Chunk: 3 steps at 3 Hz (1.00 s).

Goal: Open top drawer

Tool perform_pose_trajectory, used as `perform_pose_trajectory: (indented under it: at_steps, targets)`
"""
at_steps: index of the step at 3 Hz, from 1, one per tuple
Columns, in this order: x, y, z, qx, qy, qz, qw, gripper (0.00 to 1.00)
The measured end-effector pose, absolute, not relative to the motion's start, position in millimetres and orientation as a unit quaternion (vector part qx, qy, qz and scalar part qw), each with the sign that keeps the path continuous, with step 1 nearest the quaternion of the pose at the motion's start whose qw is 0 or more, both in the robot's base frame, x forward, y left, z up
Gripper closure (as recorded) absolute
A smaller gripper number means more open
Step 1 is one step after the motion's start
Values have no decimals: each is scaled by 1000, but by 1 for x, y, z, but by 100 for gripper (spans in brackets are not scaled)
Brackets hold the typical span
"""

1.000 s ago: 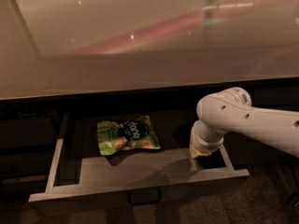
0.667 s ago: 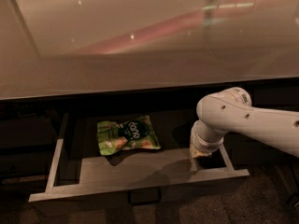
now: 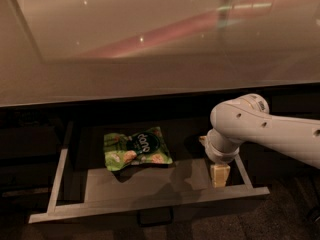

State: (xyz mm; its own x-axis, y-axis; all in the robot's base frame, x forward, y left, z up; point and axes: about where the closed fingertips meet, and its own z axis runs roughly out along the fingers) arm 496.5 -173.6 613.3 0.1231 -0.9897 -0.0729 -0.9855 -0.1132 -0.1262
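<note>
The top drawer (image 3: 150,202) stands pulled out below the counter, with a pale grey rim, a shallow grey inside and a small dark loop handle (image 3: 155,217) at the centre of its front. A green snack bag (image 3: 136,148) lies inside, left of centre. My gripper (image 3: 219,175) hangs from the white arm (image 3: 260,129) over the drawer's right end, its pale tip just inside the front rim and well right of the handle.
A glossy beige countertop (image 3: 150,49) overhangs the drawer. Dark cabinet fronts (image 3: 25,159) lie to the left and right of it. The dark floor (image 3: 290,219) shows at lower right.
</note>
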Motion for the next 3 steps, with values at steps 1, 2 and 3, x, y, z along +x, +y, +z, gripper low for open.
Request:
perform_pose_trajectory:
  at_steps: [1,2,3]
  targets:
    - [491,-169,612,-748,659,-15,70,0]
    - [471,-157,604,-757,649,-26,75,0]
    - [446,-145,586,-772,632,-27,64,0]
